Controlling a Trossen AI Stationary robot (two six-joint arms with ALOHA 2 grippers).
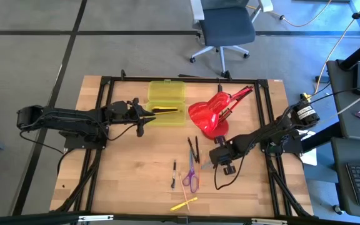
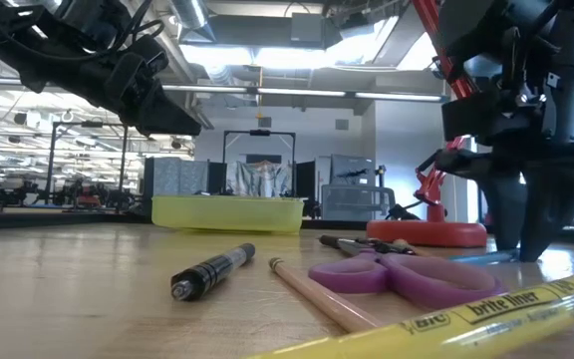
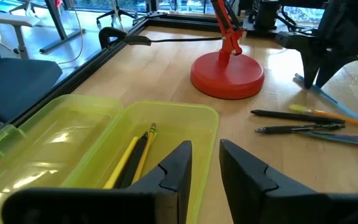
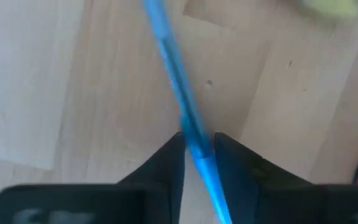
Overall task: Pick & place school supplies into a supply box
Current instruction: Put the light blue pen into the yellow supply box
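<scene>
My right gripper point(image 4: 199, 140) points down at the table right of the middle, closing on a thin blue pen point(image 4: 173, 68). Left of it lie dark pens point(image 1: 194, 150), purple-handled scissors point(image 1: 191, 179), a black marker point(image 1: 174, 172) and a yellow highlighter point(image 1: 184, 204), all flat on the wood. The translucent yellow-green supply box point(image 1: 165, 102) stands open at the far middle, with a yellow and a dark pencil point(image 3: 135, 155) in it. My left gripper point(image 3: 205, 163) hovers at the box's near left corner, open with a narrow gap and nothing between its fingers. My right gripper is about to pinch the blue pen's barrel point(image 4: 190, 123) between its two fingers, toward one end of the pen. The fingers point(image 2: 521, 224) come from above, pointing down, and lie across the pen. The pen point(image 2: 486, 257) rests flat on the table.
A red desk lamp point(image 1: 211, 115) stands on its round base point(image 3: 227, 74) just beyond my right gripper, between it and the box. A black frame point(image 1: 105, 81) runs along the table's edges. An office chair point(image 1: 227, 28) stands past the far edge.
</scene>
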